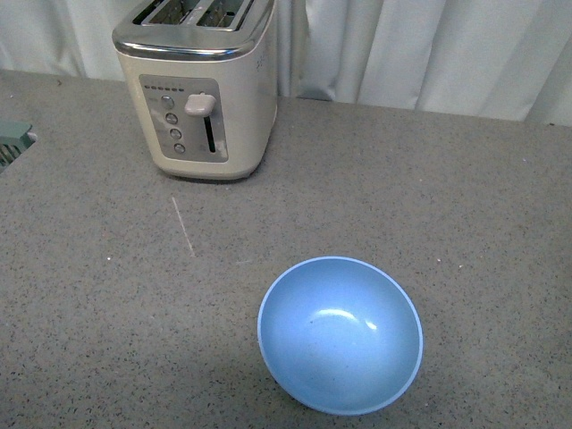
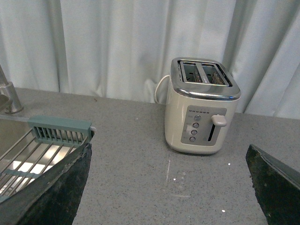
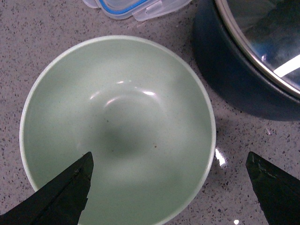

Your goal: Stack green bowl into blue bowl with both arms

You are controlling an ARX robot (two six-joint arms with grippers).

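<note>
Right wrist view: straight down onto the green bowl, upright and empty on the table, with the right gripper spread wide above it, one finger over the inside, the other out past the rim, gripping nothing. No telling whether it touches the bowl. Front view: the blue bowl alone near the front of the table, upright, empty, nothing nested in it. Barely begun, by the look of it; left to do: grasp the green bowl, lift it, carry it across and set it into the blue one. Left gripper also wide open and empty, up over the table facing the toaster, with a sink rack off to one side. Close beside the green bowl, a dark pot with a glass lid and a clear container lid: likely to crowd the outer finger on closing. Toaster well behind the blue bowl, out of the way.
</note>
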